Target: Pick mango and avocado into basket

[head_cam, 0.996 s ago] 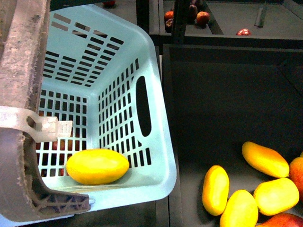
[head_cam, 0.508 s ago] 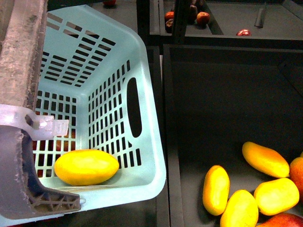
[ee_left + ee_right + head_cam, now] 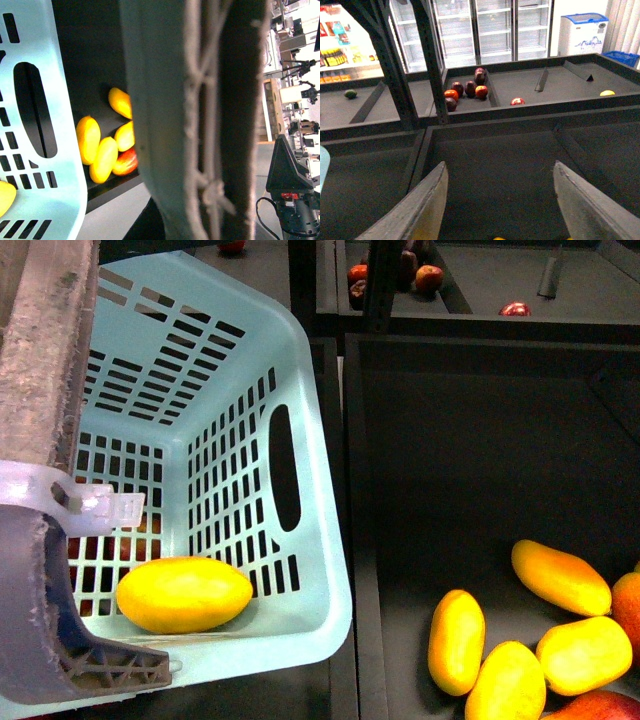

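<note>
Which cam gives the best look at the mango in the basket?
Front view: the whole mango shows, lying on the basket floor. Left wrist view catches only a yellow sliver of it at the frame edge. Right wrist view does not show it.

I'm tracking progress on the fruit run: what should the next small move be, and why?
Probably swing the open, empty right gripper toward the likely avocado, a small dark green fruit in a far tray. The mango already lies in the basket, and no avocado is visible there.
</note>
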Controlling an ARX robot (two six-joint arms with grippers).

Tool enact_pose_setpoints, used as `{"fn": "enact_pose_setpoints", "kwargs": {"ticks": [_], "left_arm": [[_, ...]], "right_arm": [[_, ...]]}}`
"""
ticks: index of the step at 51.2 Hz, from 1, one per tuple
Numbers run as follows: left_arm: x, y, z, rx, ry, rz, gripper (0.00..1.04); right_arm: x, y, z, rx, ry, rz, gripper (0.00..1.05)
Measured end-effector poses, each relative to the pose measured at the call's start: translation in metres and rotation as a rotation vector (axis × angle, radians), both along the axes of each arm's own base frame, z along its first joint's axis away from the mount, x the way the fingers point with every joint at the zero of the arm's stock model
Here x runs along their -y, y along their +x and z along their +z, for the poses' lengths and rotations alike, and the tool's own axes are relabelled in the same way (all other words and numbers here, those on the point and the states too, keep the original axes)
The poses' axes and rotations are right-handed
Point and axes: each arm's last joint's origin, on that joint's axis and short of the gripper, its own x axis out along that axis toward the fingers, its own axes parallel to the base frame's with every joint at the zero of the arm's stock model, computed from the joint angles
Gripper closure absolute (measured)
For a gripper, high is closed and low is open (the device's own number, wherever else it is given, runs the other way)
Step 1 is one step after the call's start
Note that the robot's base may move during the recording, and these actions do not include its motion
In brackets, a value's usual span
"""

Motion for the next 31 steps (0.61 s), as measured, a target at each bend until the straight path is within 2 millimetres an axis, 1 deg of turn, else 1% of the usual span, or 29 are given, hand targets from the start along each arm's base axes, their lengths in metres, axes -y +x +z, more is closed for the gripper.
{"fn": "enact_pose_setpoints", "kwargs": {"ticks": [1,4,5,12,16,18,19,21,31], "left_arm": [[0.000,0.000,0.000,0.000,0.000,0.000,0.98],[0.000,0.000,0.000,0.001,0.000,-0.002,0.98],[0.000,0.000,0.000,0.001,0.000,-0.002,0.98],[0.000,0.000,0.000,0.000,-0.002,-0.003,0.98],[0.000,0.000,0.000,0.000,-0.001,-0.003,0.98],[0.000,0.000,0.000,0.000,-0.001,-0.003,0.98],[0.000,0.000,0.000,0.001,0.000,-0.003,0.98],[0.000,0.000,0.000,0.001,0.000,-0.003,0.98],[0.000,0.000,0.000,0.001,0.001,-0.001,0.98]], "right_arm": [[0.000,-0.001,-0.001,0.000,-0.014,0.001,0.49],[0.000,-0.004,-0.002,0.000,-0.036,0.002,0.60],[0.000,-0.004,-0.002,0.000,-0.040,0.002,0.62],[0.000,-0.009,-0.011,0.007,-0.056,0.002,0.83],[0.000,-0.010,-0.010,0.007,-0.061,0.002,0.97],[0.000,-0.011,-0.010,0.009,-0.062,0.002,1.02],[0.000,-0.012,-0.010,0.011,-0.066,0.002,1.04],[0.000,-0.013,-0.010,0.012,-0.067,0.002,1.02],[0.000,-0.018,-0.009,0.014,-0.067,0.002,1.02]]}}
